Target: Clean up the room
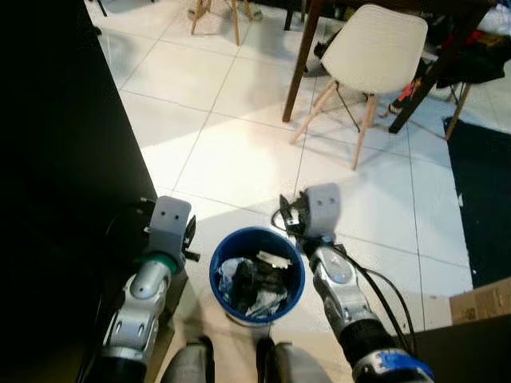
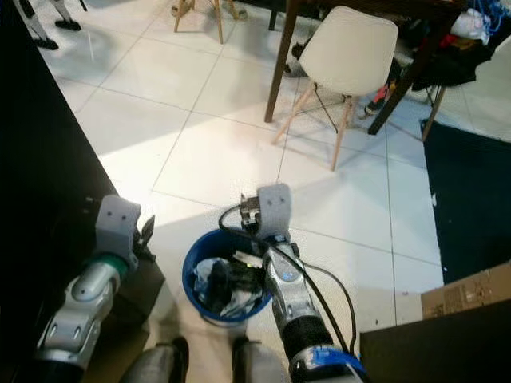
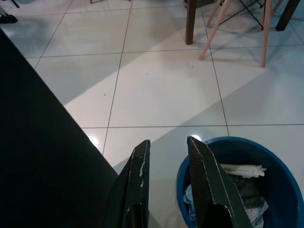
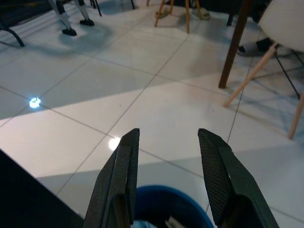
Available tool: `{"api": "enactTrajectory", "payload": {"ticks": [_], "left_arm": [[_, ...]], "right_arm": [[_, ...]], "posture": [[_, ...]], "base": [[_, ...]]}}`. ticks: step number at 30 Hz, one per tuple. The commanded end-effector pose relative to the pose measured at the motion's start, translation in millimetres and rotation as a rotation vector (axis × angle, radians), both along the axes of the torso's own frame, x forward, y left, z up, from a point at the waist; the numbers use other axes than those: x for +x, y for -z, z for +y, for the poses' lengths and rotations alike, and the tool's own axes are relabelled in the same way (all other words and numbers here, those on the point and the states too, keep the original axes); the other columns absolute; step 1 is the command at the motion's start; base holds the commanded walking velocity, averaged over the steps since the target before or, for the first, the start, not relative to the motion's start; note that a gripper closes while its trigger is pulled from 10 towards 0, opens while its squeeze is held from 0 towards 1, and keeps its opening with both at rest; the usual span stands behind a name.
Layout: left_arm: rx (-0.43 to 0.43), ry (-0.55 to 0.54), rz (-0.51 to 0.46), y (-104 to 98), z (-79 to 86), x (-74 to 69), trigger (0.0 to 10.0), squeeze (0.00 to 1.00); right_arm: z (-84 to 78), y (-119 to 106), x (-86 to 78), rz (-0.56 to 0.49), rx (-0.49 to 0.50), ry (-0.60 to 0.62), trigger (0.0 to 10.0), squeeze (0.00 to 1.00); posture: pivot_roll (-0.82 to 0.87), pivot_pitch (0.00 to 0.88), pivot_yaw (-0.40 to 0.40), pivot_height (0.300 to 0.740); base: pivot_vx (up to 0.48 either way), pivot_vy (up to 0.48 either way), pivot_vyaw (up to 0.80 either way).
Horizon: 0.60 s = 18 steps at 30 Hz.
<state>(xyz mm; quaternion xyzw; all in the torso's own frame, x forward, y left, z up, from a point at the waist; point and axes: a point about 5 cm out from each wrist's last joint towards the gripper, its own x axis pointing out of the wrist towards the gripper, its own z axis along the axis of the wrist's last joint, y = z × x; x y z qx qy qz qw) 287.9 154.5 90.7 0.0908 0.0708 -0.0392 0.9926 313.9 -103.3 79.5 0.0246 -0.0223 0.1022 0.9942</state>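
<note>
1. Looking down from the head, the far left is a tall black cabinet (image 1: 56,159) that keeps that whole side in shadow, so the left arm is working tight against it.
2. The left gripper (image 3: 166,156) hangs low between the cabinet and the bin, just outside the bin's rim. Its fingers (image 3: 137,180) are parted with nothing between them, so it's released and empty.
3. Dead centre, right in front of the robot's feet, sits the blue trash bin (image 1: 257,275) on the white tile floor (image 1: 239,144). It's already stuffed with crumpled paper and dark scraps (image 1: 254,283). My guess is it's parked there so both arms can reach in without stepping.
4. The right gripper (image 4: 168,156) hovers over the bin's far rim, pointing out across the floor. Its fingers (image 4: 216,175) are spread wide and hold nothing, which looks like a drop-off pose to me.
5. Further right and back there's a white chair (image 1: 375,52) on wooden legs beside a dark table leg (image 1: 302,60), then a dark rug (image 1: 483,199) and a cardboard box (image 1: 479,302) at the edge.
6. Probably next up is finding more clutter, maybe over by that chair.
</note>
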Motion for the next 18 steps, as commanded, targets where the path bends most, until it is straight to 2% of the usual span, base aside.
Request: {"api": "enactTrajectory", "payload": {"ticks": [1, 12, 18], "left_arm": [[-0.013, 0.010, 0.024, 5.2, -3.5, -3.0, 10.0, 0.00], [-0.026, 0.020, 0.013, 2.7, -10.1, -0.8, 10.0, 0.00], [-0.021, 0.012, 0.013, 3.3, -9.7, -0.9, 10.0, 0.00]], "right_arm": [[-5.0, 2.6, -5.0, -0.001, 0.019, 0.022, 10.0, 0.00], [-3.8, -0.2, -1.8, -0.019, 0.024, 0.035, 10.0, 0.00], [-5.3, -1.4, -6.6, -0.009, 0.023, 0.027, 10.0, 0.00]], "posture": [[0.00, 0.133, 0.002, 0.740], [0.00, 0.117, 0.004, 0.740], [0.00, 0.113, 0.001, 0.740]], "base": [[0.000, 0.000, 0.00], [0.000, 0.000, 0.00], [0.000, 0.000, 0.00]]}}
